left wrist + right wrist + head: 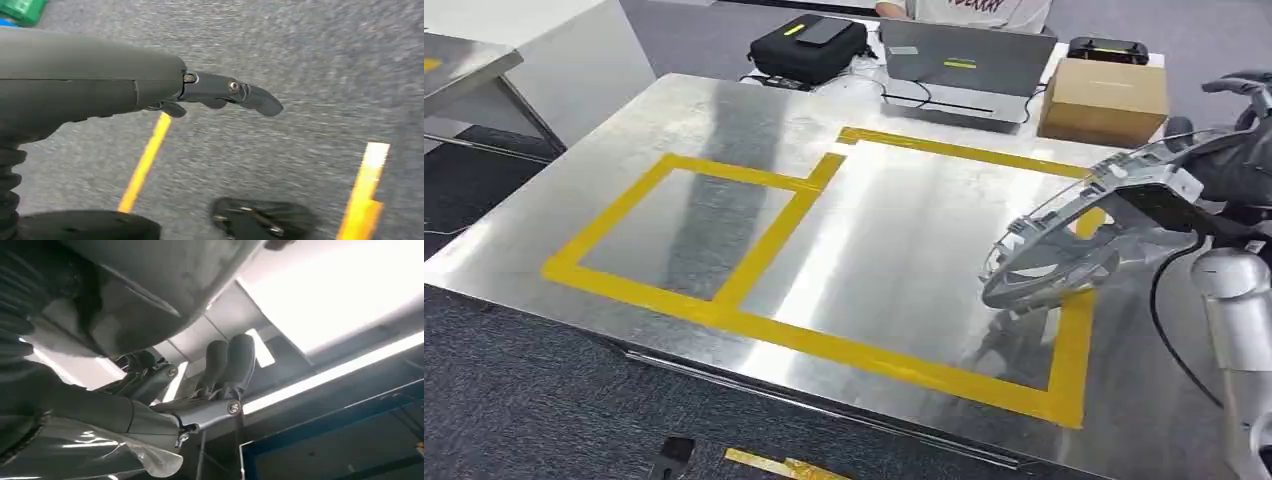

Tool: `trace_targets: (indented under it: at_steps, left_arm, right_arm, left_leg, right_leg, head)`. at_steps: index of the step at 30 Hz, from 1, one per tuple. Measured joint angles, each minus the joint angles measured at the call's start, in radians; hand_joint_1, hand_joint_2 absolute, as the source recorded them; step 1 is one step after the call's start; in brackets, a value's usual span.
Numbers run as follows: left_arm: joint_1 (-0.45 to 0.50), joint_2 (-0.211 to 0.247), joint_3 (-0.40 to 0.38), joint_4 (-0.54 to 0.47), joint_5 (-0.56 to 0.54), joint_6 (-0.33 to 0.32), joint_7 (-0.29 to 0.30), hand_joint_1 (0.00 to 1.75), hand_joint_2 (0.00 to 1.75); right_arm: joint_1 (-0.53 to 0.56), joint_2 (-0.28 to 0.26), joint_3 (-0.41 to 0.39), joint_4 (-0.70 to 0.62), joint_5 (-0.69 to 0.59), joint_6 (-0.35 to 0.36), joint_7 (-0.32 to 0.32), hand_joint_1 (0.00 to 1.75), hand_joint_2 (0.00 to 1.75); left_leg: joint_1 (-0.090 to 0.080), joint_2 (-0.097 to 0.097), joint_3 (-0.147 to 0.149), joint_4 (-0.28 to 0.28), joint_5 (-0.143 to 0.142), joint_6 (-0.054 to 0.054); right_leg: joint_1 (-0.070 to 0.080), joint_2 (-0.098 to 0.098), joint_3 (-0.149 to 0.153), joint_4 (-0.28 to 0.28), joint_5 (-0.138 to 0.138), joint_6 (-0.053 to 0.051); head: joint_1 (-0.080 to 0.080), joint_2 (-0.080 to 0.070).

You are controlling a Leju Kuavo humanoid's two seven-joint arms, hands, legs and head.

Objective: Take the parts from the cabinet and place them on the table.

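Holding 1 silver ring-shaped part at right of frame, right hand has its fingers clamped on it, above the tabletop inside the large yellow tape box. Not set down yet; placing remains. Left hand hangs over floor, fingers apart, holding nothing.

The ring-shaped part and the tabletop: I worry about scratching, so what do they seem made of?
The grey ring-shaped part in the right hand looks like moulded plastic, with a dull silvery sheen. The silver tabletop looks like brushed sheet metal, streaked with blurred reflections. Neither is certain.
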Motion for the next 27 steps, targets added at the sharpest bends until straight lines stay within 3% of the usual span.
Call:
trace_targets:
  at_steps: [1,2,3,4,6,8,10,12,13,14,16,17,18,19,21,22,23,26,27]
  left_arm:
    - [-0.001,-0.001,0.0,0.0,-0.001,0.0,0.0,0.0,1.75]
    - [0.0,-0.002,0.0,0.0,-0.002,0.0,0.0,0.0,1.75]
    - [0.003,-0.002,0.0,0.0,-0.002,0.0,0.0,0.0,1.75]
    - [0.005,-0.002,0.0,0.0,-0.002,0.0,0.0,0.0,1.75]
    - [0.002,-0.002,0.0,0.0,-0.006,0.001,0.0,0.0,1.75]
    - [-0.002,-0.002,0.0,0.0,-0.009,0.001,0.002,0.0,1.75]
    - [-0.002,-0.001,0.0,0.0,-0.009,0.0,0.008,0.0,1.75]
    - [-0.002,0.0,0.0,0.0,-0.009,0.0,0.011,0.0,1.75]
    - [-0.003,-0.001,-0.001,0.0,-0.01,0.0,0.011,0.0,1.75]
    - [-0.005,-0.002,-0.001,0.0,-0.01,-0.001,0.011,0.0,1.75]
    - [-0.005,-0.003,-0.001,0.0,-0.014,-0.001,0.013,0.0,1.75]
    - [-0.003,-0.002,-0.001,0.0,-0.017,-0.003,0.014,0.0,1.75]
    - [-0.002,-0.002,-0.001,0.0,-0.018,-0.006,0.016,0.0,1.75]
    - [-0.002,-0.001,-0.001,0.0,-0.018,-0.006,0.016,0.0,1.75]
    - [-0.004,-0.003,-0.001,0.0,-0.018,-0.003,0.012,0.0,1.75]
    - [-0.005,-0.004,-0.001,0.0,-0.018,0.004,0.008,0.0,1.75]
    - [-0.007,-0.005,-0.001,0.0,-0.019,0.01,0.006,0.0,1.75]
    - [-0.007,-0.005,-0.001,0.0,-0.021,0.02,0.004,0.0,1.75]
    - [-0.008,-0.003,-0.001,0.0,-0.021,0.021,0.004,0.0,1.75]
  right_arm:
    - [-0.002,0.0,0.001,0.013,-0.005,0.002,0.001,1.75,1.75]
    - [-0.005,0.0,0.003,0.032,-0.015,0.005,0.002,1.75,1.75]
    - [-0.009,0.0,0.004,0.049,-0.021,0.006,0.002,1.75,1.75]
    - [-0.02,0.0,0.003,0.065,-0.03,0.007,0.002,1.75,1.75]
    - [-0.037,0.0,-0.003,0.101,-0.045,0.015,-0.001,1.75,1.75]
    - [-0.051,-0.002,-0.013,0.143,-0.072,0.037,-0.008,1.75,1.75]
    - [-0.068,-0.003,-0.024,0.188,-0.091,0.056,-0.007,1.75,1.75]
    - [-0.086,-0.011,-0.039,0.237,-0.1,0.069,-0.017,1.75,1.75]
    - [-0.098,-0.015,-0.042,0.266,-0.103,0.077,-0.024,1.75,1.75]
    - [-0.108,-0.017,-0.047,0.296,-0.106,0.084,-0.028,1.75,1.75]
    - [-0.119,-0.02,-0.059,0.352,-0.108,0.093,-0.027,1.75,1.75]
    - [-0.126,-0.023,-0.062,0.373,-0.108,0.096,-0.027,1.75,1.75]
    - [-0.135,-0.025,-0.064,0.395,-0.108,0.098,-0.027,1.75,1.75]
    - [-0.146,-0.026,-0.065,0.414,-0.105,0.104,-0.029,1.75,1.75]
    - [-0.176,-0.033,-0.066,0.459,-0.104,0.127,-0.042,1.75,1.75]
    - [-0.192,-0.039,-0.068,0.479,-0.105,0.139,-0.051,1.75,1.75]
    - [-0.204,-0.041,-0.068,0.498,-0.104,0.151,-0.062,1.75,1.75]
    - [-0.23,-0.053,-0.069,0.546,-0.084,0.161,-0.082,1.75,1.75]
    - [-0.237,-0.058,-0.07,0.558,-0.078,0.163,-0.082,1.75,1.75]
  left_leg:
    - [0.002,0.0,-0.032,0.068,-0.023,-0.003]
    - [0.004,0.001,-0.049,0.104,-0.023,-0.006]
    - [0.006,0.001,-0.042,0.089,-0.001,-0.006]
    - [0.008,0.003,-0.017,0.033,0.039,-0.005]
    - [0.008,0.003,0.06,-0.127,0.119,0.002]
    - [0.004,0.004,0.089,-0.193,0.106,0.012]
    - [0.002,0.004,0.087,-0.187,0.105,0.02]
    - [0.01,0.005,0.095,-0.202,0.114,0.035]
    - [0.009,0.005,0.097,-0.205,0.114,0.039]
    - [0.009,0.005,0.097,-0.205,0.115,0.045]
    - [0.008,0.005,0.097,-0.205,0.114,0.049]
    - [0.007,0.005,0.098,-0.205,0.113,0.05]
    - [0.007,0.005,0.1,-0.205,0.113,0.05]
    - [0.007,0.004,0.102,-0.205,0.113,0.05]
    - [0.006,0.004,0.109,-0.205,0.111,0.047]
    - [0.006,0.004,0.111,-0.204,0.11,0.045]
    - [0.001,0.001,0.109,-0.2,0.107,0.038]
    - [0.009,0.002,0.114,-0.208,0.114,0.019]
    - [0.008,0.002,0.114,-0.204,0.11,0.014]
  right_leg:
    - [0.0,-0.002,0.001,0.0,0.0,0.0]
    - [0.0,-0.003,0.002,0.0,-0.001,0.0]
    - [0.0,-0.002,0.003,0.0,-0.001,0.0]
    - [0.0,-0.001,0.003,0.0,-0.001,0.001]
    - [0.0,0.0,0.007,0.0,-0.004,0.004]
    - [0.007,0.002,0.001,0.005,-0.006,0.015]
    - [0.005,0.001,0.004,-0.004,-0.002,0.027]
    - [0.003,0.0,-0.003,-0.002,-0.01,0.04]
    - [0.003,0.002,-0.012,0.025,-0.03,0.042]
    - [0.003,0.003,-0.04,0.086,-0.064,0.043]
    - [0.003,0.004,-0.119,0.25,-0.128,0.047]
    - [0.003,0.004,-0.142,0.291,-0.134,0.047]
    - [0.003,0.004,-0.142,0.287,-0.118,0.046]
    - [0.003,0.004,-0.122,0.244,-0.084,0.045]
    - [0.005,0.004,-0.03,0.067,0.002,0.034]
    - [0.009,0.002,0.005,-0.004,0.003,0.024]
    - [0.011,0.001,0.022,-0.019,0.0,0.024]
    - [0.018,0.004,0.024,-0.021,0.006,0.015]
    - [0.008,0.002,0.032,-0.033,0.016,0.008]
  head:
    - [0.0,0.0]
    - [0.0,0.0]
    - [0.0,0.0]
    - [0.0,0.0]
    - [0.0,0.0]
    - [0.002,0.0]
    - [0.0,0.0]
    - [0.002,0.0]
    - [0.003,0.0]
    - [0.004,0.0]
    - [0.003,0.0]
    - [0.004,0.0]
    - [0.003,0.0]
    - [0.004,0.0]
    - [0.004,0.0]
    - [0.004,0.0]
    - [0.002,0.0]
    - [0.003,0.0]
    - [0.003,0.0]
